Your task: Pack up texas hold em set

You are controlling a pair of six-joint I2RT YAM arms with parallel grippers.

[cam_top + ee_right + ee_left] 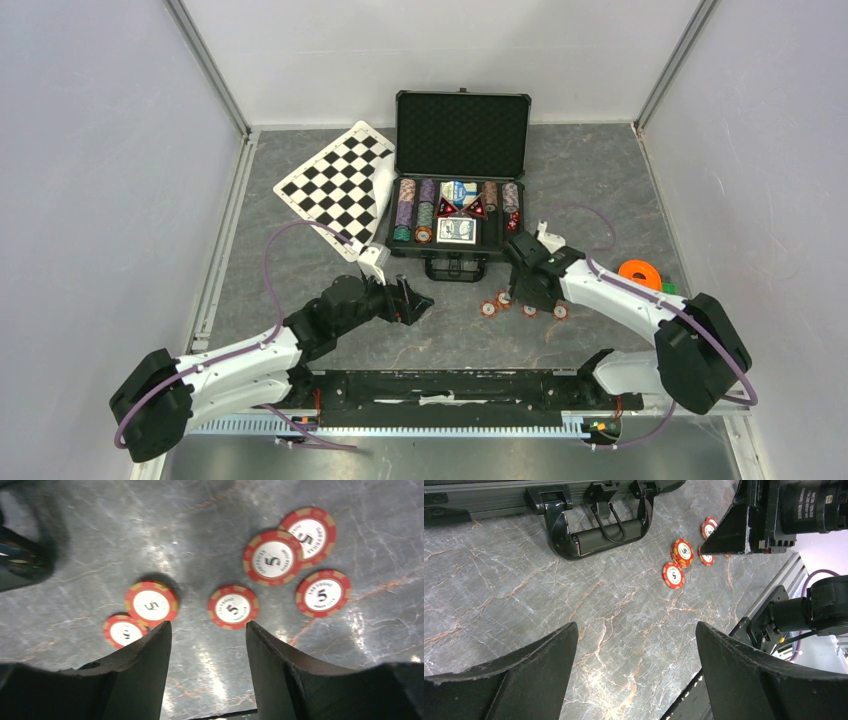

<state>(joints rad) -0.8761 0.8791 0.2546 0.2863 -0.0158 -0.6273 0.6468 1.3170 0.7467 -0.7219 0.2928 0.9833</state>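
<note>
- The case (462,135) stands open at the back middle of the surface (600,180) with its lid upright, so the foam slots can be reached from above; rows of chips, card decks and dealer buttons already lie inside
- Six loose chips (232,606), red and marked 5, lie flat on the surface just in front of the case, right of its handle (455,268); some overlap at the edges and others lie apart, and they look like what is left to pack
- The right gripper (207,630) hangs low over these chips, pointing down, its jaws partly spread and empty; one chip lies just ahead of the gap, probably the one lined up for a pinch
- The right arm reaches in from the right, its forearm slanting toward the case front and its wrist bent down
- The left gripper (636,645) hovers over bare surface left of the chips and near the handle, jaws spread wide and holding nothing; its arm stretches low and forward, seemingly keeping out of the right arm's way
- Flat chips offer little edge, so a slip or a nudged neighbour is the risk
- The checkered board (335,185) and the orange roll (640,272) lie off to the sides
</note>
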